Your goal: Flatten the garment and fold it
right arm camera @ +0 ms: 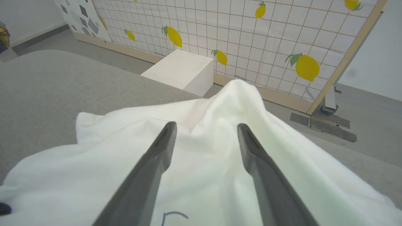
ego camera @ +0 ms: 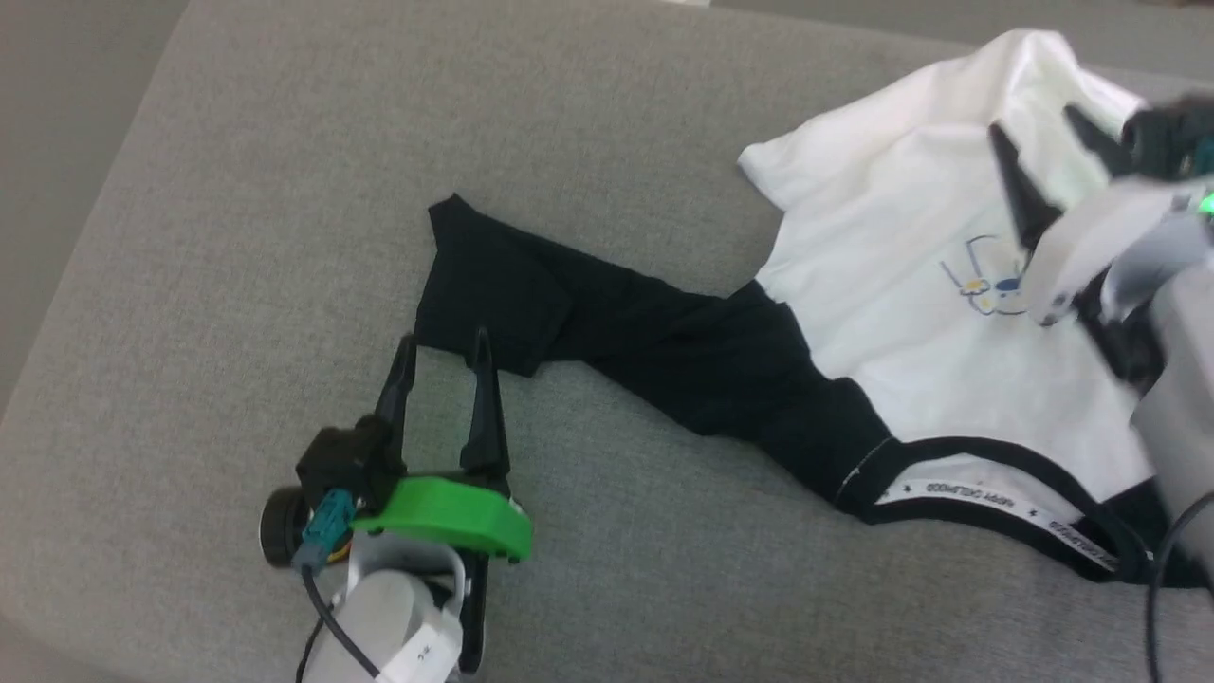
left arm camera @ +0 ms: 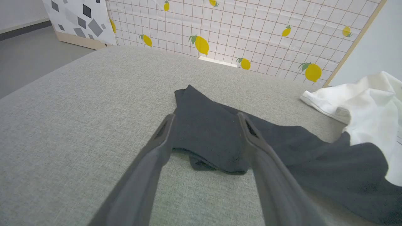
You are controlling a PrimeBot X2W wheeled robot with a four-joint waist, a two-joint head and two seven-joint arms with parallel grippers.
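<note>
The garment [ego camera: 910, 285] sprawls across the right of the grey bench [ego camera: 285, 190], black sleeve reaching toward centre. Its neck tape seems to read "HAPPY CHILDHOOD". The left tool [ego camera: 444, 340] gapes empty at the sleeve end. The right tool [ego camera: 1032, 119] is spread, empty, over white cloth.

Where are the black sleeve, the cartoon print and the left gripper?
black sleeve [ego camera: 588, 313]: head view, middle of the outstretched sleeve.
cartoon print [ego camera: 984, 280]: head view, centre of the drawing on the white chest.
left gripper [ego camera: 443, 339]: head view, midway between its open fingertips.
</note>
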